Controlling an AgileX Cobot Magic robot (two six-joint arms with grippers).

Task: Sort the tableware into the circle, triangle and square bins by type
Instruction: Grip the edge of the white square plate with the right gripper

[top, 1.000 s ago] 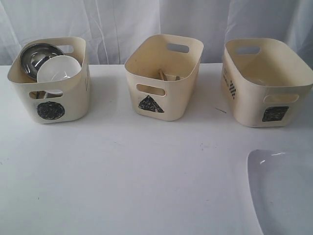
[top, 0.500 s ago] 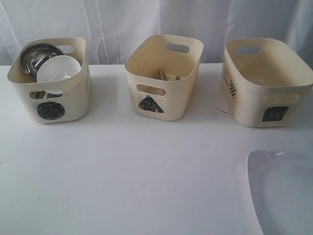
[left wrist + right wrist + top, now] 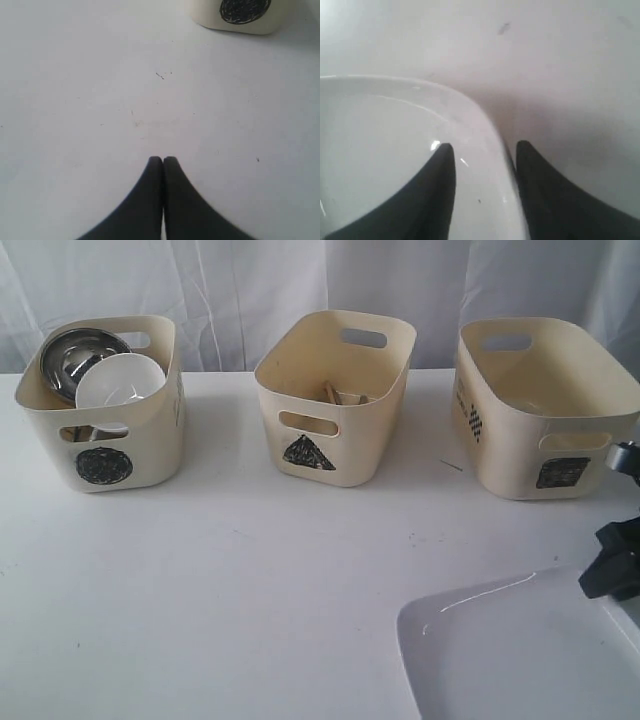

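Shifted left since a second ago: plate [image 3: 500, 660], now further into exterior view. We see right gripper [image 3: 482, 147] newly in shot, jaws half-wide astride its rim, one finger inside, one outside; can't tell if pinching yet. We log left gripper [image 3: 163, 159] closed, idle over table [image 3: 75, 75]. We judge plate bound for square bin [image 3: 545, 410]; bins unchanged.

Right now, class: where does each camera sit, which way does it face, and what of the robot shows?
Exterior view: before the table, raised, facing three bins; right gripper at the edge by the plate.
Left wrist view: looks down on the table past the shut left gripper; circle bin beyond.
Right wrist view: looks down along jaws astride the plate's rim.
Shared: plate (exterior, right wrist); circle bin (exterior, left wrist).
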